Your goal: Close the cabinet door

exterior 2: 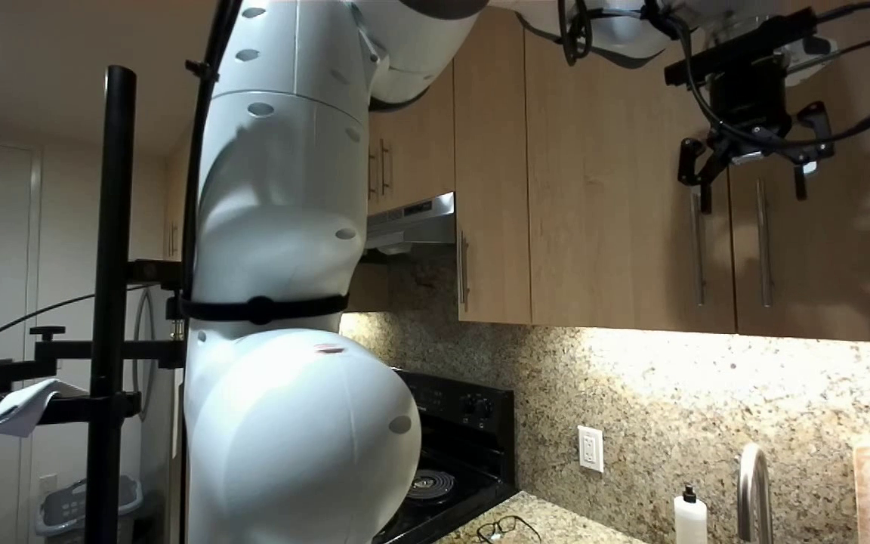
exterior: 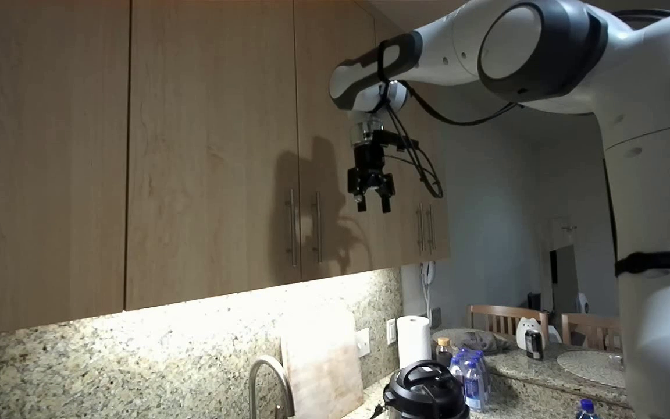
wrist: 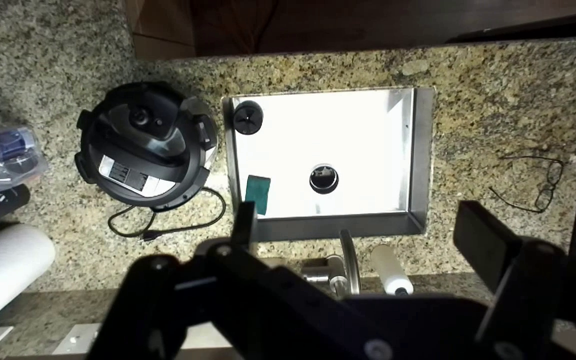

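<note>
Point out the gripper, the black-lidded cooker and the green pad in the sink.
gripper (exterior: pixel 374 206): in an exterior view, midway between its fingertips.
black-lidded cooker (wrist: pixel 145 145): in the wrist view, about the middle of its top.
green pad (wrist: pixel 257 194): in the wrist view, middle of its upper face.

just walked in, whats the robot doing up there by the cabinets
A robot arm has been set to close a cabinet door, the one with its handle along the left edge. That door looks shut already, lying flush with its neighbour in both exterior views. The pincer hangs in front of the cabinets, open and holding nothing. Below it, the wrist view shows the sink. So the closing seems done, as far as these views tell.
</note>
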You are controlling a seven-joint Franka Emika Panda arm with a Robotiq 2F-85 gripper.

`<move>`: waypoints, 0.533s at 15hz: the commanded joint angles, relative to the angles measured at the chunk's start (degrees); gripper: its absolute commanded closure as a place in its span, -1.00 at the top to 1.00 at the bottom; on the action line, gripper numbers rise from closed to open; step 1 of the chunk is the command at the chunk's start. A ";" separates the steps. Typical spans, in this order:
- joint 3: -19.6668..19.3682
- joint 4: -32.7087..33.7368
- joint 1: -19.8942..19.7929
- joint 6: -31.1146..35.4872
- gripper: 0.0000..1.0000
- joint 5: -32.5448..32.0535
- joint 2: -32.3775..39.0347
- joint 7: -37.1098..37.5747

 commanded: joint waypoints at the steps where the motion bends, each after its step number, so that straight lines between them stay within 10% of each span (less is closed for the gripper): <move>1: -0.44 -4.27 -0.32 0.67 1.00 1.65 -2.16 -0.21; 8: 1.55 -1.71 -2.81 -0.28 1.00 1.31 -0.03 -0.01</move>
